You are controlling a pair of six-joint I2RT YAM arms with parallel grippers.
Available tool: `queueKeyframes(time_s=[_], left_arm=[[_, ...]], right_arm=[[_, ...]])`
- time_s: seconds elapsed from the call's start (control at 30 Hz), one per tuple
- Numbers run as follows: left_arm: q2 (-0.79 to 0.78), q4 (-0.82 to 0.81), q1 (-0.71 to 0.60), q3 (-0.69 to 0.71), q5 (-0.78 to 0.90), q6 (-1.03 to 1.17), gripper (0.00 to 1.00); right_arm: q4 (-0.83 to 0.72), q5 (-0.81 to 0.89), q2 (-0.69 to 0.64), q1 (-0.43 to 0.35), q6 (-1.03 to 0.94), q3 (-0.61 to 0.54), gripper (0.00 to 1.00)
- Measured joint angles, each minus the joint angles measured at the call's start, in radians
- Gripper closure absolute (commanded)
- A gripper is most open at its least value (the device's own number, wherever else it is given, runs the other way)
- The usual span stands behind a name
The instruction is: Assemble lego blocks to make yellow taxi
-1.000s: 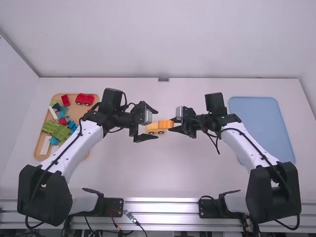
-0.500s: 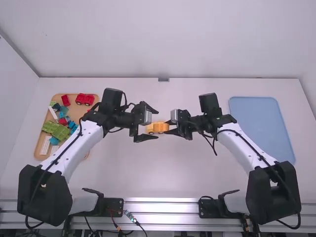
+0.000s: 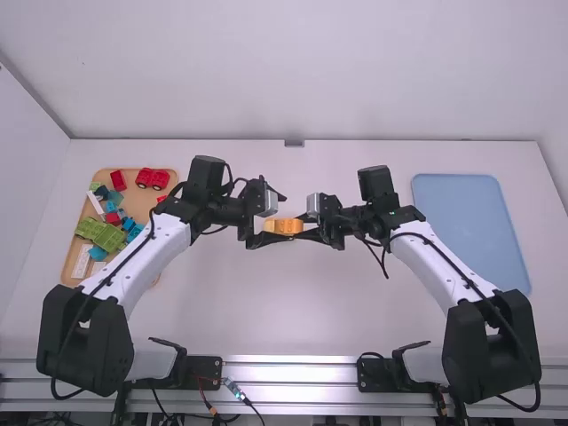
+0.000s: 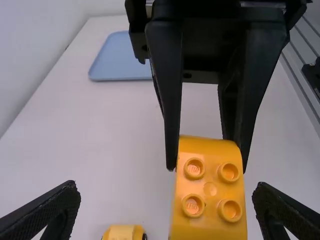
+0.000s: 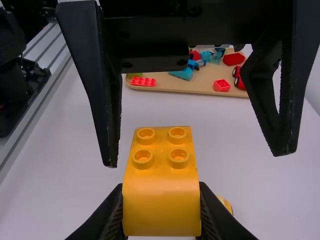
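In the high view my left gripper [image 3: 272, 220] stands open at the middle of the table, facing my right gripper [image 3: 305, 227]. Between the two is an orange block [image 3: 286, 226]. The left wrist view has my left gripper [image 4: 166, 189] wide apart, with the studded end of the block [image 4: 210, 189] between its fingers, not touching them. In the right wrist view my right gripper [image 5: 162, 207] is shut on the block [image 5: 161, 187]. Lower down lies a yellow piece with a dark wheel [image 4: 122, 232], partly hidden; its edge [image 5: 226, 205] shows beside the right gripper's finger.
A wooden tray [image 3: 67, 266] at the left holds green, blue, red and white blocks and a red wheeled piece [image 3: 153, 178]. At the right lies a blue tray [image 3: 466, 222]. The two grippers are very close together over the middle.
My right gripper has moved left with the orange block, over the yellow wheeled piece. My left gripper has shifted slightly and its lower finger is nearer the block.
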Motion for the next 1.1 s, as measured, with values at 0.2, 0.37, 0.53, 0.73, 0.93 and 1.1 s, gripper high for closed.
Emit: queueKeyframes(time_s=[0.2,0.37,0.53,0.73,0.93,1.1], left_arm=[[0.0,0.0,-0.001,0.0,-0.003,-0.012,0.24],[0.0,-0.003,-0.002,0.0,-0.003,-0.014,0.27],[0.0,0.032,-0.002,-0.023,-0.003,-0.015,0.31],[0.0,0.037,-0.002,-0.046,-0.003,-0.015,0.37],[0.0,0.038,-0.002,-0.046,-0.008,-0.014,0.4],[0.0,0.038,-0.002,-0.046,-0.008,-0.015,0.43]], right_arm=[[0.02,0.006,0.0,0.013,0.0,0.0,0.85],[0.045,0.029,0.0,0.034,0.014,0.0,0.85],[0.055,0.053,0.0,0.036,0.032,0.0,0.86],[0.056,0.055,0.0,0.042,0.043,0.0,0.86],[0.053,0.056,0.0,0.041,0.045,0.0,0.86],[0.052,0.06,0.0,0.041,0.047,0.0,0.85]])
